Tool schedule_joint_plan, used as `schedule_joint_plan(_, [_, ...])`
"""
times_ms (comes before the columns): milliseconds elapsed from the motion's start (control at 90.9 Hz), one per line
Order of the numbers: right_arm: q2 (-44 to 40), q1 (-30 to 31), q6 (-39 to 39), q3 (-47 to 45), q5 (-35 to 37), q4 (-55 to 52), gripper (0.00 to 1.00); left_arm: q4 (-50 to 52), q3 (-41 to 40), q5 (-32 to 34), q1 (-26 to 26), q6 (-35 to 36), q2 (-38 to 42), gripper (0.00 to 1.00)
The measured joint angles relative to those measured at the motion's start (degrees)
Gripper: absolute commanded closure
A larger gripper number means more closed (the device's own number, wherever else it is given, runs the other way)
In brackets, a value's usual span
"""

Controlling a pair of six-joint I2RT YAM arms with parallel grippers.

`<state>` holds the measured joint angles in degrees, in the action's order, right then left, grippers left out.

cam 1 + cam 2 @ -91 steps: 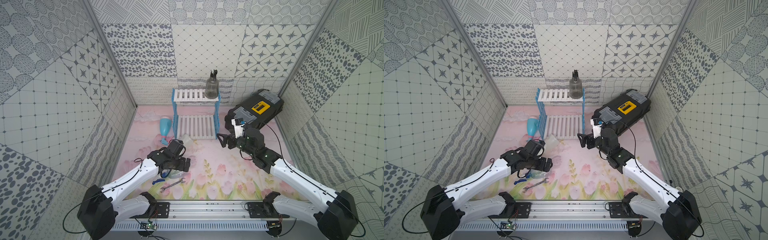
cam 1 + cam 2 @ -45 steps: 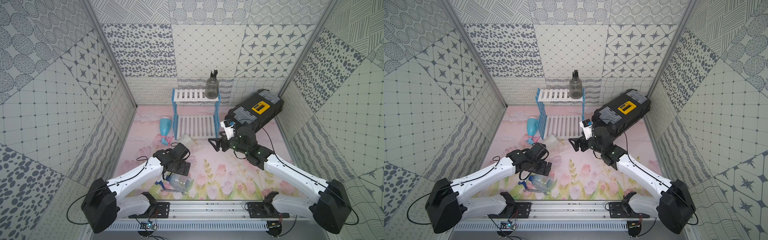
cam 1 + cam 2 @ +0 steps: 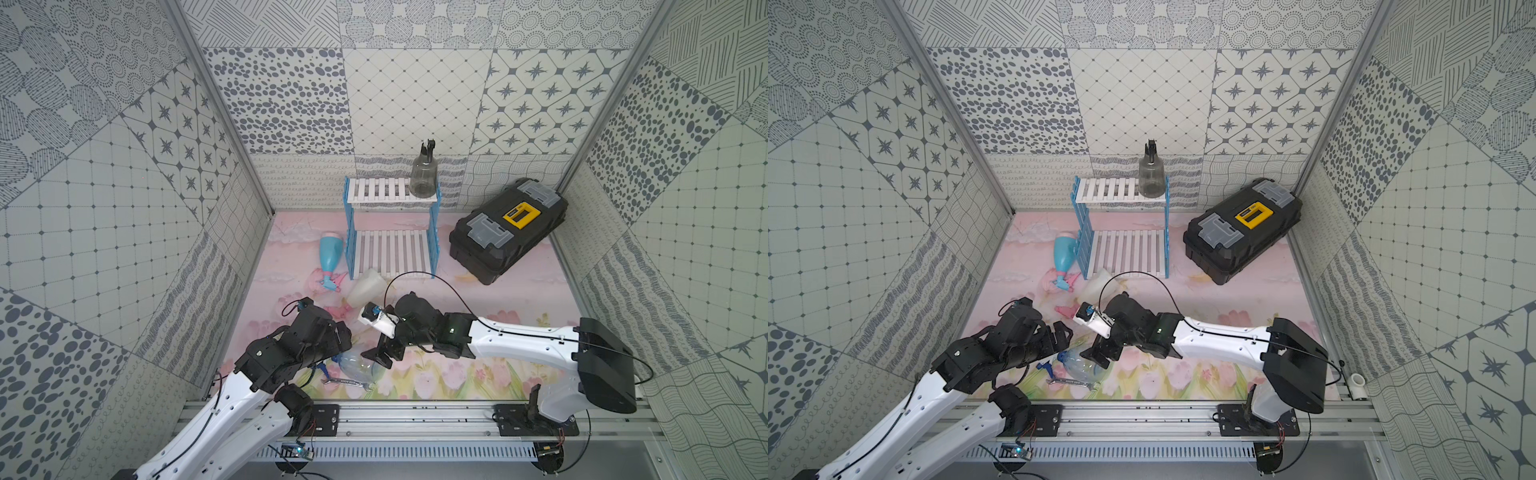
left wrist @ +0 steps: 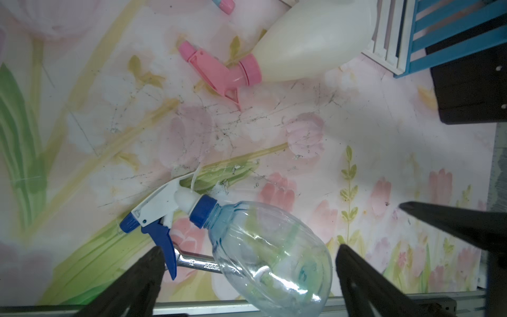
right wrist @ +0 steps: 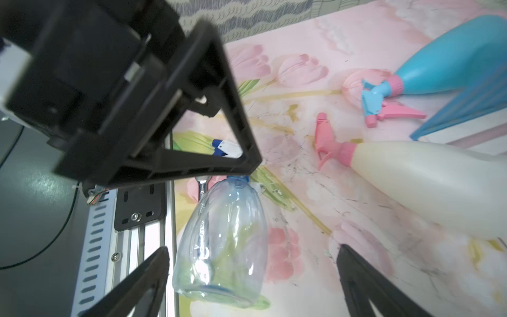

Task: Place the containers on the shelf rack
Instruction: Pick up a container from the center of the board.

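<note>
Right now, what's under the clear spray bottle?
A silver wrench lies partly under the clear spray bottle; one end shows by its blue trigger. The bottle covers its middle.

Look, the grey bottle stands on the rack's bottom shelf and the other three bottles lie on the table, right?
No. The grey bottle stands on the rack's top shelf, not the bottom; both top views show it. The blue bottle, white bottle and clear bottle do lie on the table.

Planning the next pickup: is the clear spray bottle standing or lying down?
Lying down: clear bottle rests on its side over a wrench.
</note>
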<state>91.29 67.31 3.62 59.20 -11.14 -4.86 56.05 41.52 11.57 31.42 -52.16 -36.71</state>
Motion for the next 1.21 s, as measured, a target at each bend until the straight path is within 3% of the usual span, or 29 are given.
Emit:
schedule_joint_plan(418, [13.03, 1.73, 3.26, 7.34, 0.28, -1.88, 0.03, 6.86, 4.87, 3.48, -1.51, -0.44, -3.69, 0.01])
schedule_joint_plan(847, [16.35, 1.84, 4.15, 8.57, -0.42, -2.86, 0.03, 8.15, 3.06, 3.63, -1.51, -0.04, -3.21, 0.01])
schedule_joint_plan(935, [16.68, 1.84, 4.55, 8.57, -0.42, -2.95, 0.09, 8.50, 2.84, 3.69, -1.51, -0.04, -2.99, 0.01])
schedule_joint_plan(1100, [16.72, 1.88, 5.14, 8.57, -0.15, -2.73, 0.33, 8.28, 2.38, 3.93, -1.51, 0.17, -2.91, 0.01])
schedule_joint_plan(1210, [16.63, 1.88, 5.18, 8.37, 0.42, -2.38, 0.39, 7.80, 2.14, 4.28, -1.51, 0.52, -2.95, 0.01])
